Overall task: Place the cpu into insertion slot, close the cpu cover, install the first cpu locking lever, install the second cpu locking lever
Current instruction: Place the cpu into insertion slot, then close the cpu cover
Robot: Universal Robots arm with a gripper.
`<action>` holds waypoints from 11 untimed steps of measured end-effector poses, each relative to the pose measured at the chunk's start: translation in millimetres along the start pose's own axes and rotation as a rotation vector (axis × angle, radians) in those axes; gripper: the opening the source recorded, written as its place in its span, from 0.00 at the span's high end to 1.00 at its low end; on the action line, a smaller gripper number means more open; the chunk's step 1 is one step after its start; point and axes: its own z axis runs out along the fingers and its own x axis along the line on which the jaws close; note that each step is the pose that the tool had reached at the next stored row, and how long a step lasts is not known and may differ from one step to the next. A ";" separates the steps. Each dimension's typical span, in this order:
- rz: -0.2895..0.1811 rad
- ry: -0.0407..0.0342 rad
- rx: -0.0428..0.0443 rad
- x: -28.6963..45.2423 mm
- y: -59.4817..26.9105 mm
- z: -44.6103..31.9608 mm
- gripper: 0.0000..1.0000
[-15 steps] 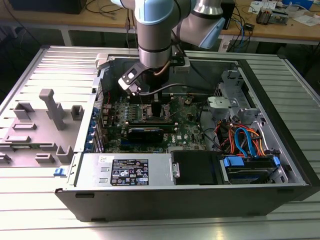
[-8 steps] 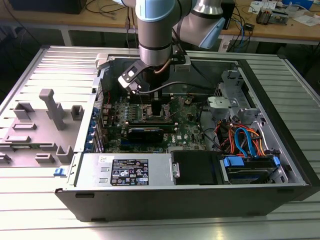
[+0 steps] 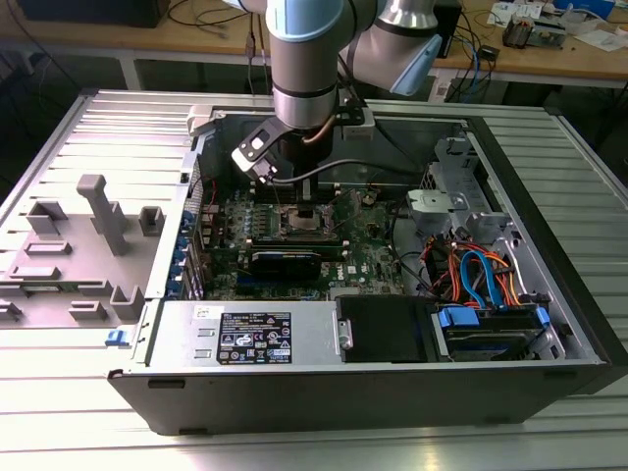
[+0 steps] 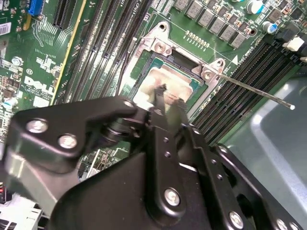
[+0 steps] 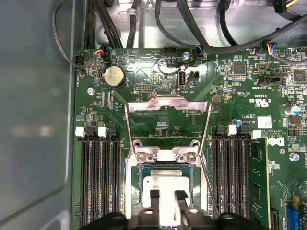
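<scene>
**Q:** What is the setting?
**A:** An open computer case (image 3: 324, 388) lies on its side on a slatted metal table (image 3: 294, 453). Grey fixtures (image 3: 98, 211) stand on the table at the exterior view's left. Wooden benches (image 3: 549, 59) strewn with cables line the far side of the room.

**Q:** Where is the arm?
**A:** The arm (image 3: 306, 59) reaches down into the case from the far side. Its gripper (image 3: 306, 208) hangs just above the slot (image 4: 139, 60), amid the green board (image 5: 158, 72).

**Q:** How does the claw stand?
**A:** In the first wrist view the two black fingers (image 5: 154, 197) are a narrow gap apart, with nothing between them.

**Q:** Where is the cpu?
**A:** The cpu (image 5: 163, 184) lies flat in the slot, square to its rim. It sits directly beneath the fingertips, with memory slots (image 5: 98, 182) on either side.

**Q:** Which way does the cover point?
**A:** The cover (image 5: 168, 101) is swung open. Its hinge edge sits at the slot's edge and its free edge points away, toward the coin cell (image 5: 113, 75). Its long axis runs parallel to the memory slots, and the board shows through its window. Whether it stands upright or lies back cannot be told.

**Q:** And the lever?
**A:** A thin lever (image 4: 254, 92) is unlatched. It runs from a slot corner slantwise over the memory slots, and its tip is over the grey metal beside the board.
</scene>
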 end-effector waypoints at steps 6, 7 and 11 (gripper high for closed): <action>0.000 0.0001 0.0086 0.0 0.9 -2.6 0.89; 0.000 0.0001 0.0086 0.0 0.9 -2.6 0.89; 0.000 0.0002 0.0090 0.0 0.9 -2.6 0.89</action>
